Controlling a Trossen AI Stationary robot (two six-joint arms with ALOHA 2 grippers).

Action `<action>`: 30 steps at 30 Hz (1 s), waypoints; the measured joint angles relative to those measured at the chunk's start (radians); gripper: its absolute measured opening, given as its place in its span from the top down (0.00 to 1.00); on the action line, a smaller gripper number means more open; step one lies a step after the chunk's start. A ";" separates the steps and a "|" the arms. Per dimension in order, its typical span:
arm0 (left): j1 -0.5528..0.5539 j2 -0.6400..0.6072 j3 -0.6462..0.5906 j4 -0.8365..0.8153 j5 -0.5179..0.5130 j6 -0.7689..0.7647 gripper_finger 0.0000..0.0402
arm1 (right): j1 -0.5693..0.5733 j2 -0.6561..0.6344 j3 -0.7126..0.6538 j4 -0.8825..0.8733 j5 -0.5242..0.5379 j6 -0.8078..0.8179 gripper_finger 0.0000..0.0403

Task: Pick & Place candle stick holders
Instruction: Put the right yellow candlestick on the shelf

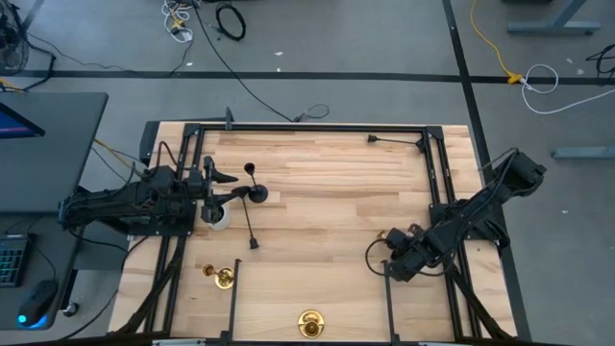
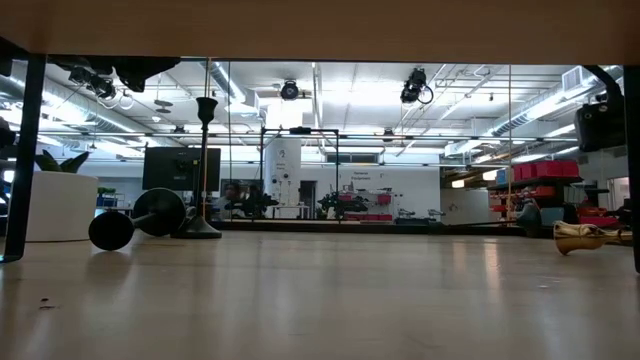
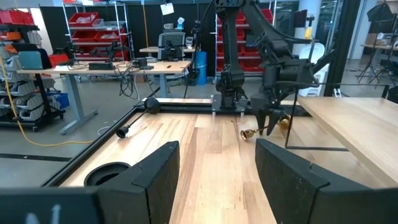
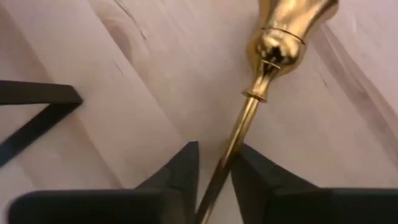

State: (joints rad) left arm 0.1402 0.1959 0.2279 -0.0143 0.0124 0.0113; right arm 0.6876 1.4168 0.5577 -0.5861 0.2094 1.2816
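Note:
My right gripper [image 4: 214, 168] points down at the table's right side [image 1: 392, 252], closing on a brass candle stick holder [image 4: 280, 43] that lies on its side on the wood [image 2: 585, 237]. Two more brass holders [image 1: 223, 277] [image 1: 309, 324] stand near the front edge. Black holders are at the left: one upright [image 2: 205, 170] and one lying on its side [image 2: 135, 220]. My left gripper [image 3: 217, 180] waits open at the left [image 1: 219, 183], level above the table. My right gripper is closing on the brass holder's thin stem [image 4: 233, 146] with its two fingers. The fingers [image 4: 183, 171] come from above, pointing steeply down, and lie across the stem. The holder lies on its side on the table, its thicker end [image 4: 292, 22] reaching out beyond the fingertips.
A small white pot [image 1: 219, 218] stands by the left gripper. Black frame rails run along the table's far edge [image 1: 307, 127] and down both sides [image 1: 437, 192]. Bare wood [image 1: 327, 221] lies between the two arms.

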 joint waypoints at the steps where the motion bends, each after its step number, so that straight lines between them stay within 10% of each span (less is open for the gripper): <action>1: 0.000 0.000 0.000 0.001 0.000 0.000 0.47 | 0.000 0.000 0.002 0.001 0.000 -0.007 0.84; 11: 0.000 0.000 0.000 -0.001 0.000 -0.001 0.47 | -0.002 -0.008 0.018 -0.066 0.037 0.035 0.98; 19: 0.000 0.000 0.000 0.000 0.000 0.000 0.47 | -0.011 -0.091 0.174 -0.424 0.227 0.065 0.99; 30: 0.000 0.000 0.000 -0.002 0.000 0.000 0.47 | -0.005 -0.223 0.324 -0.444 0.611 -0.053 0.99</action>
State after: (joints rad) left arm 0.1399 0.1959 0.2279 -0.0166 0.0124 0.0110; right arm 0.6822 1.1936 0.8814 -1.0299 0.8201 1.2288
